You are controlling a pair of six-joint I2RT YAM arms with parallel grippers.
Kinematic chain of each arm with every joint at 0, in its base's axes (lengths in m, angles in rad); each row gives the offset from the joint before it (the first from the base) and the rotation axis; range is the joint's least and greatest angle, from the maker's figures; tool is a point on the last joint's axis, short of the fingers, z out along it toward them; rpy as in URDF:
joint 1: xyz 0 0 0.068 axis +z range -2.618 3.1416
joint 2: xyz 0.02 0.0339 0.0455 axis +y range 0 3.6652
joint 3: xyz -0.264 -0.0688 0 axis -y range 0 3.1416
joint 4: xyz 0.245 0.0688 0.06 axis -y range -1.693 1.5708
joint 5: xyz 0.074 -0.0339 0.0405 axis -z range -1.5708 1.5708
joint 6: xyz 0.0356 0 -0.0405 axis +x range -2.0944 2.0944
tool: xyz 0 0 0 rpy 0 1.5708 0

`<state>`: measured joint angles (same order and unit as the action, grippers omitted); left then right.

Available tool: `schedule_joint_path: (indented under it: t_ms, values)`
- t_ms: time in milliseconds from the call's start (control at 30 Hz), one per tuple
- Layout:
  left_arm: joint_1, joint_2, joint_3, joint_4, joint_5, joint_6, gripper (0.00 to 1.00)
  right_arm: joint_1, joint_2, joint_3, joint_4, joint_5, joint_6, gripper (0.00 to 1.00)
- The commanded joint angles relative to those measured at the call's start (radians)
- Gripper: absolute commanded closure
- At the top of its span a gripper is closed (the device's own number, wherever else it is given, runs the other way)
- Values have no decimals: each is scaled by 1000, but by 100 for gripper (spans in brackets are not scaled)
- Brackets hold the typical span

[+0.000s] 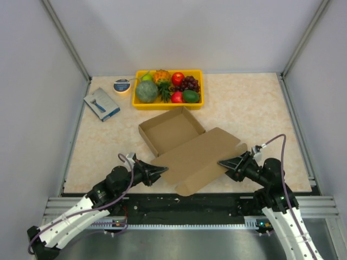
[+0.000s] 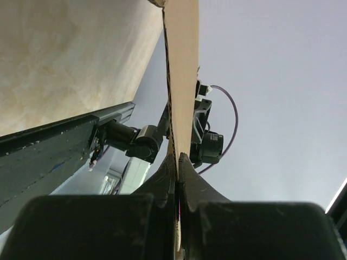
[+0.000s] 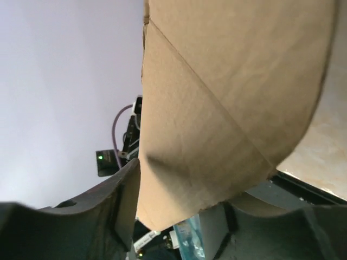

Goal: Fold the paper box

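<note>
Light, stiff corrugate, so the paper box creases easily; hold it by the edges. It sits mid-surface, lid flap toward the near edge. The left tool is clamped on the flap. The right tool straddles its corner; can't tell if it's pinched.

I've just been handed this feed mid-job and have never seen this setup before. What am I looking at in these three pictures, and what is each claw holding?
Two robot arms are bolted at the table's near edge. The wide picture looks down from above and behind them. The other two come from a camera on each wrist, looking along its own fingers. On the table sits a brown paper box, its lid open toward the arms. Behind it are a yellow tray of fruit, a blue-grey packet and a small round roll. The left gripper is shut on the lid's edge. The right gripper has the lid's other corner between its jaws, which stand apart.
</note>
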<state>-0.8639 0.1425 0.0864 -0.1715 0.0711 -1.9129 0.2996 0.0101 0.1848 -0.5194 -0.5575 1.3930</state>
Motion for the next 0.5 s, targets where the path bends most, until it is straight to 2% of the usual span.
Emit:
schedule_joint_path:
  t_ms: [0, 33, 67, 100, 133, 167, 200, 233, 267, 300, 367, 400, 433, 467]
  values:
    - [5, 8, 36, 72, -44, 17, 100, -2, -104, -7, 222, 48, 115, 64]
    - [5, 9, 33, 72, -42, 21, 100, -1, -108, 17, 201, 54, 109, 77]
    - [5, 8, 33, 64, -34, 28, 100, -1, -101, 39, 179, 56, 92, 85]
    - [5, 11, 30, 61, -30, 40, 98, -1, -81, 65, 147, 54, 72, 89]
    - [6, 12, 30, 55, -25, 51, 90, -1, -64, 115, 116, 54, 19, 98]
    - [5, 15, 33, 37, -16, 69, 78, -1, -41, 140, 57, 48, -12, 100]
    - [5, 19, 38, 24, -10, 116, 57, -2, 31, 163, 33, 41, -43, 100]
    - [6, 23, 56, 4, -2, 145, 47, -1, 65, 207, 13, 30, -113, 100]
    - [6, 28, 68, -28, 18, 179, 42, -2, 101, 232, -28, 12, -158, 100]
    - [5, 37, 79, -63, 30, 254, 31, -1, 188, 263, -53, 10, -202, 100]
    - [5, 43, 128, -123, 71, 339, 24, -1, 284, 358, -114, 1, -345, 100]
    - [5, 46, 153, -207, 85, 427, 22, -1, 335, 392, -141, -11, -395, 100]
    - [6, 48, 208, -247, 97, 471, 16, -2, 450, 474, -183, -22, -508, 100]
    - [3, 49, 238, -288, 104, 513, 14, -2, 494, 516, -224, -24, -563, 100]
